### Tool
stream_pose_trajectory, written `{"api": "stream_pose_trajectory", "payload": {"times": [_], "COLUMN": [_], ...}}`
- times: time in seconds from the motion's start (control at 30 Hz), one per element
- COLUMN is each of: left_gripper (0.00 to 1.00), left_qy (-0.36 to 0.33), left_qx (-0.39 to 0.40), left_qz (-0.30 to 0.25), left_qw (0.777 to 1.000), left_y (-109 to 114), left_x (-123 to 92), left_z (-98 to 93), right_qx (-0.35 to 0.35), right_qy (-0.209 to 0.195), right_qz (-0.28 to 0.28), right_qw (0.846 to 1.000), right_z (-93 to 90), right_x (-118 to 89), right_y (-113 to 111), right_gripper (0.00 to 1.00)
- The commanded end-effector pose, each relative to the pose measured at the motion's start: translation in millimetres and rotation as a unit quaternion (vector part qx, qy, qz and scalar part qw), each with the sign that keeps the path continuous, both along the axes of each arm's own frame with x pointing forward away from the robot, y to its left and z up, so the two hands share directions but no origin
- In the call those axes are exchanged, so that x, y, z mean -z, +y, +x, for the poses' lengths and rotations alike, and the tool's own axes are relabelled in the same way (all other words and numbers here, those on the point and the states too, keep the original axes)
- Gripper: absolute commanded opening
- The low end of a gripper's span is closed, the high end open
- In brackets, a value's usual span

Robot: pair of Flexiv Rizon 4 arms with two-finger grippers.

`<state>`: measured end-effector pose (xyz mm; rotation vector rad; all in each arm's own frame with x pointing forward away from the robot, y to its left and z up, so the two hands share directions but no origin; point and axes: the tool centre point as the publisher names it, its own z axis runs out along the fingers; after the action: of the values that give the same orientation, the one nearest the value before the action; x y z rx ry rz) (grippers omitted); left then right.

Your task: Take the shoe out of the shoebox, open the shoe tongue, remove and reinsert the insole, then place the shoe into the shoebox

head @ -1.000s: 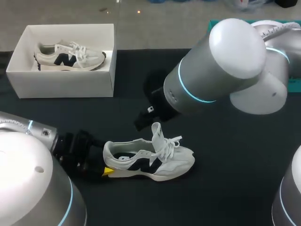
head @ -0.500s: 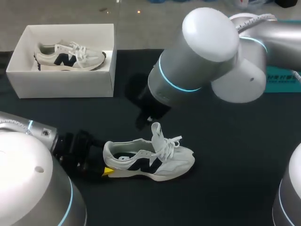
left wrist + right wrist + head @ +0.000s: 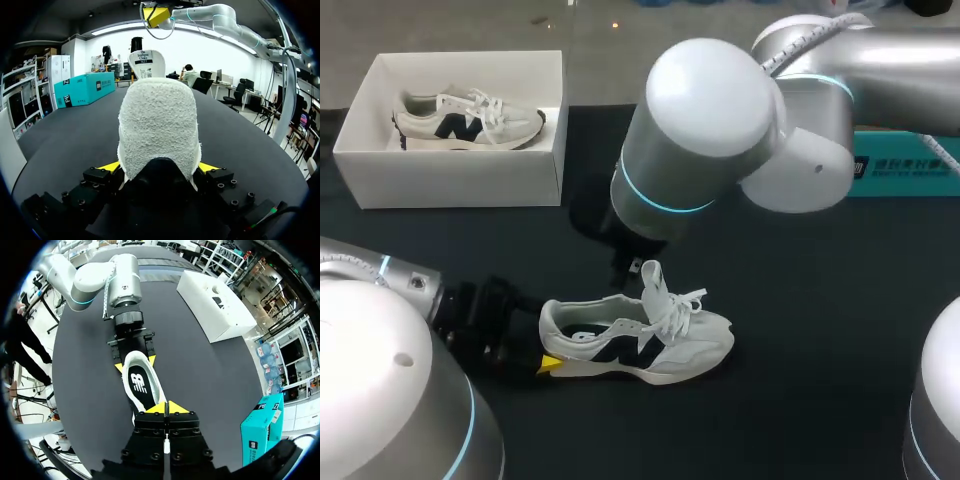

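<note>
Black table [image 3: 820,380], both arms over it: right arm [image 3: 720,130] reaches past the middle, left arm [image 3: 370,360] sits low at the near corner.

White cardboard shoebox [image 3: 450,180] is well apart from both grippers, on the far side of the table from the left gripper. It's open, with a second white sneaker [image 3: 470,118] lying on its side inside. Teal cardboard box [image 3: 910,175] is behind the right arm, well away from both tools.

White sneaker with dark side logo [image 3: 650,345] is upright on the table, outside the shoebox, heel in the left gripper [image 3: 160,166]. Fingers are spread to heel width, yellow tips pressed on both sides of the heel, so it is clamped.

Right gripper [image 3: 167,407] hangs pointing down over the sneaker's lace area. Its yellow tips are fully together with nothing between them. From the left wrist view it's above the tongue, not touching.

White padded tongue [image 3: 146,64] stands upright, straight ahead of the left gripper. Dark insole with white logo [image 3: 140,382] lies seated in the sneaker, under the right gripper, between it and the left one.
</note>
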<state>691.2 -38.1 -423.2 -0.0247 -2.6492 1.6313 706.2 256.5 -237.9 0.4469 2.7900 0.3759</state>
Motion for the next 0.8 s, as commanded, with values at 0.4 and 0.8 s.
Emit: {"api": "stream_pose_trajectory", "payload": {"times": [0.4, 0.8], "left_gripper": [0.0, 0.0], "left_qy": [0.0, 0.0], "left_qx": [0.0, 0.0], "left_qz": [0.001, 0.001], "left_qw": [1.0, 1.0], "left_y": [1.5, 1.5], "left_x": [0.2, 0.2], "left_z": [-0.7, -0.7], "right_qx": [-0.013, -0.037], "right_qy": [0.077, 0.081], "right_qz": [-0.045, -0.069], "right_qw": [0.996, 0.994], "right_z": [-1.6, -0.8], "right_x": [35.0, 63.9], "right_y": [23.1, 37.7], "right_gripper": [0.0, 0.0]}}
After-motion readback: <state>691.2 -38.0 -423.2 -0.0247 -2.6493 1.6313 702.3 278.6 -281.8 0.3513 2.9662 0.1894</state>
